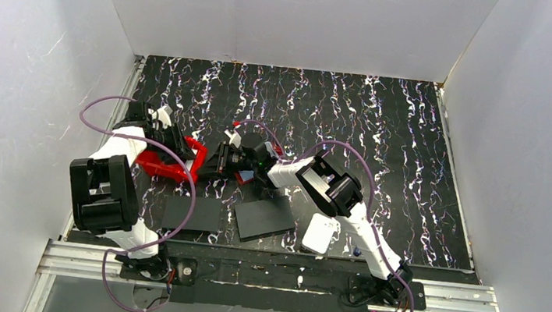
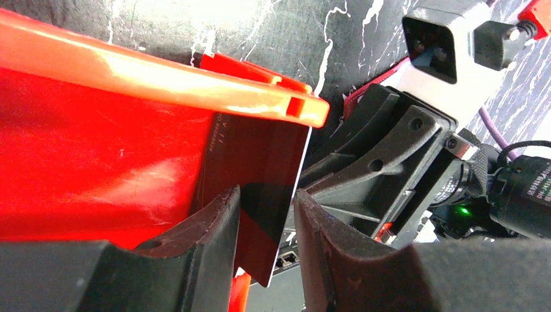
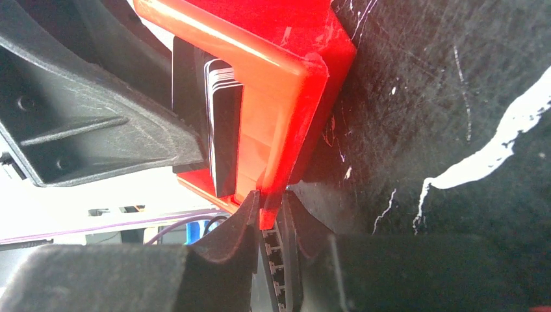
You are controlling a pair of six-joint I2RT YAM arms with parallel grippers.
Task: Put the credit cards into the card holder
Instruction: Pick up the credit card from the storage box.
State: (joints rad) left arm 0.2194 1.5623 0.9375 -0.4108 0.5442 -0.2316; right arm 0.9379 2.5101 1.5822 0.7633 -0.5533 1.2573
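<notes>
The bright red bin (image 1: 156,164) lies tilted at the left of the table. My left gripper (image 1: 174,144) reaches into it. In the left wrist view the bin wall (image 2: 97,149) fills the left, and my left gripper (image 2: 266,195) is open, its jaws straddling the edge of one upright credit card (image 2: 260,153) that looks red in the bin's glow. My right gripper (image 1: 215,160) is shut on the bin's corner rim (image 3: 286,91). The right wrist view shows it (image 3: 271,198) pinching the rim, with a stack of cards (image 3: 224,123) on edge inside. The card holder is mostly hidden; a dark red sliver (image 2: 355,99) shows behind the right gripper.
Two black flat sheets (image 1: 192,213) (image 1: 264,217) lie near the front edge, with a white rounded pad (image 1: 320,233) to their right. White walls close in both sides and the back. The right arm stretches leftward across the table's middle.
</notes>
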